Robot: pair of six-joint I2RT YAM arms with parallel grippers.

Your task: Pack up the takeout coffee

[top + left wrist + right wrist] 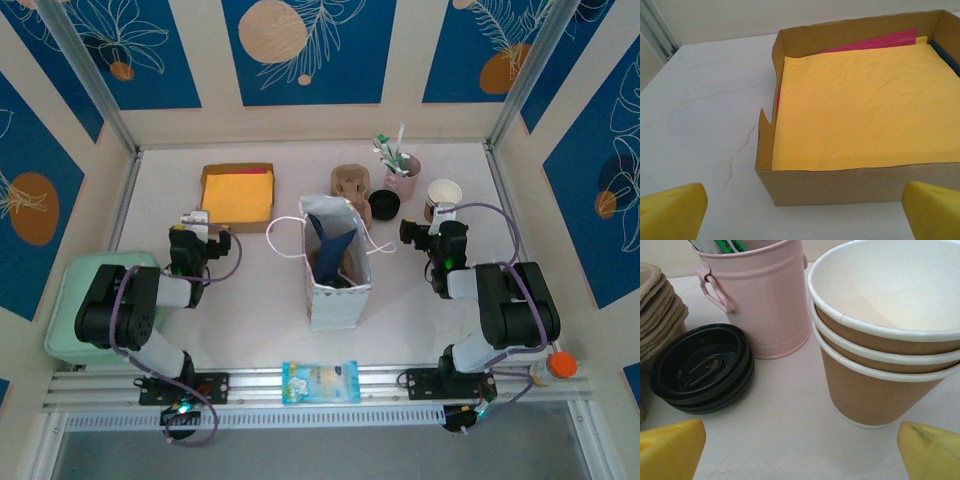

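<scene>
The takeout coffee is not to be made out as a single cup; it is hidden or out of view. A white paper bag (337, 290) stands open mid-table, with dark blue tissue and something brown inside. My left gripper (196, 222) (802, 215) is open, its yellow fingertips (672, 210) just short of the near wall of a cardboard box (850, 185) holding yellow paper. My right gripper (428, 224) (802, 452) is open too, empty, facing a nested stack of brown cups (875, 390) (443, 197) that stands close to its right fingertip.
A pink bucket of stirrers (760, 295) (401, 175), stacked black lids (702, 367) (384, 205) and pulp cup carriers (657, 305) (350, 183) stand at the back right. A blue packet (320, 381) lies on the front rail. A mint-green lid (70, 300) sits far left.
</scene>
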